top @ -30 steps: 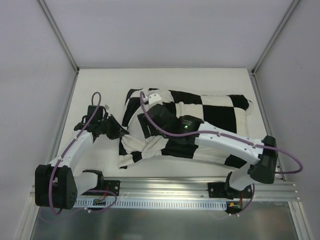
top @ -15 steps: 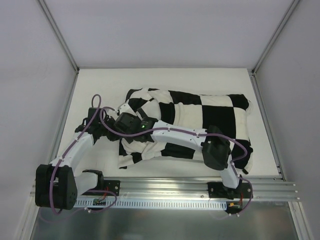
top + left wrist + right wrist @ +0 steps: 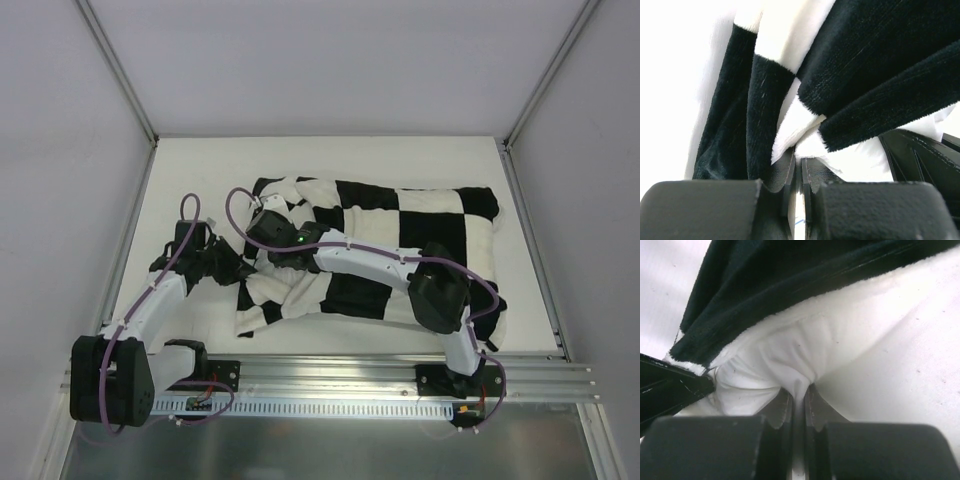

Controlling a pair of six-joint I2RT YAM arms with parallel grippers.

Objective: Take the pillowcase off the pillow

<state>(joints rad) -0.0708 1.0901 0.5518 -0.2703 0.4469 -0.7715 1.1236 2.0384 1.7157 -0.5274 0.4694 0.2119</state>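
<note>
both pairs of jaws are clamped at the left end: left gripper (image 3: 799, 172) on the pillowcase (image 3: 875, 70), right gripper (image 3: 799, 397) on the pillow (image 3: 880, 360), which is laid out rightward.

Bright, even light from above; only soft shadows on the table (image 3: 200, 170). In wrist views the left tool (image 3: 797, 172) and right tool (image 3: 798, 402) look blurred, whites washed out.

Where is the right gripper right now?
In the top view, the right gripper is at the left end of the pillowcase, close to the left gripper, fingers shut on the pillow.
</note>
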